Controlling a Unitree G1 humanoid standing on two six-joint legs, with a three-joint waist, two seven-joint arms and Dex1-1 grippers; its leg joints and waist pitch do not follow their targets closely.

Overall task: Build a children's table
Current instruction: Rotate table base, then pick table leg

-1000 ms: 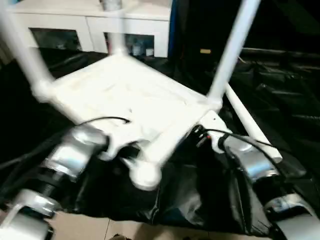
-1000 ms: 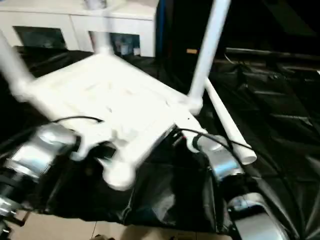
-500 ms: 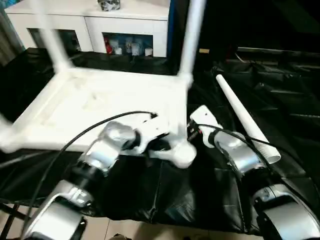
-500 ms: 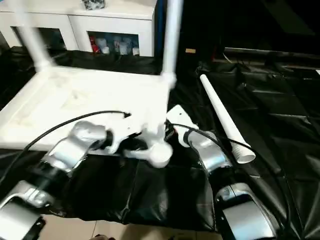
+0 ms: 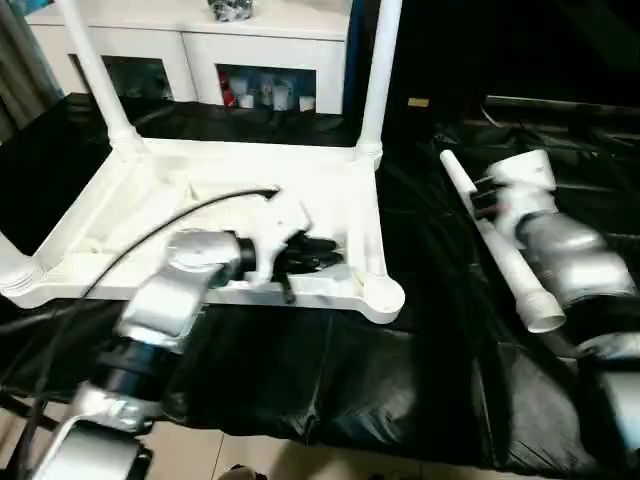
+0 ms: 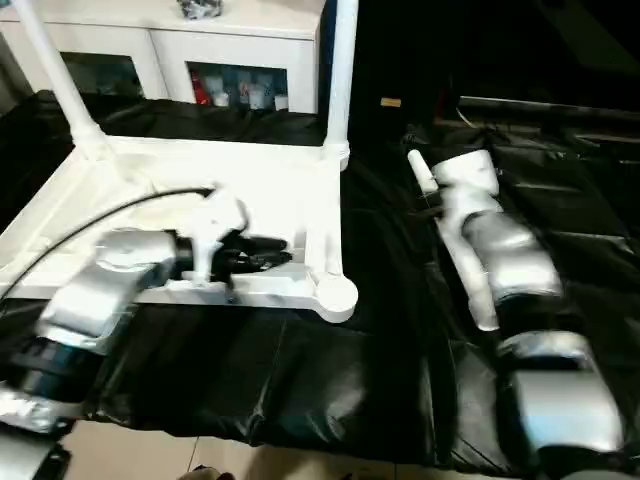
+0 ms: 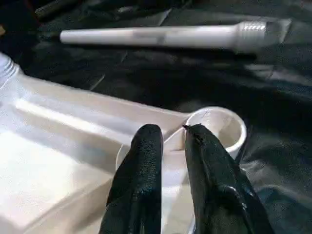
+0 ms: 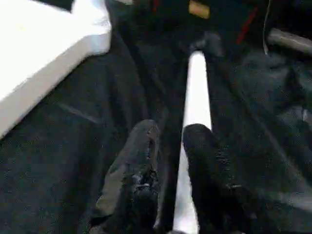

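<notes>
On the black-draped table lies the upturned tabletop [image 5: 215,195], three legs [image 5: 381,75] standing upright. Beside it, my left pincer [image 7: 168,146], nearly closed, nips its rim by the empty socket [image 7: 222,127]; my right pincer [image 8: 168,146] straddles the loose leg [image 5: 495,240], slightly apart.

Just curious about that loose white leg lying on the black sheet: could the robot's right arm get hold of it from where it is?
Probably yes. The right tool hangs just above the loose leg, and nothing lies between them.
</notes>
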